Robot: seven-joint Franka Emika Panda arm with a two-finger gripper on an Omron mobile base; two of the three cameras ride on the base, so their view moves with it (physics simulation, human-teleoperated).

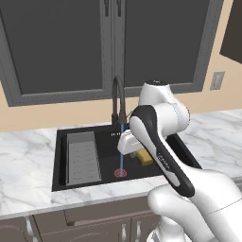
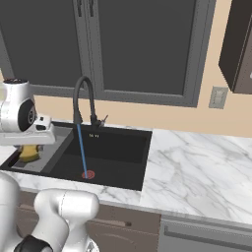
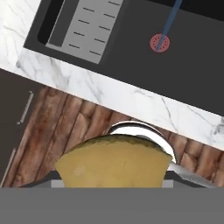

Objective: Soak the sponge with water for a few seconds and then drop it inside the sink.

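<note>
In front of the sink (image 1: 61, 156), the gripper (image 1: 142, 153) is clenched on the sponge (image 1: 145, 157), holding it up and well in front of the water (image 1: 122, 151), apart from the stream. The water falls straight from the faucet (image 1: 117, 101) spout to the red-ringed drain (image 1: 121, 173), with the grey ribbed rack (image 1: 82, 158) to the left of the stream. In the hand view the sponge (image 3: 114, 162) sits between the fingers, with the drain (image 3: 159, 43) well beyond it.

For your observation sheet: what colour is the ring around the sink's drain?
Red. The drain ring shows best in the hand view, on the black sink floor.
</note>
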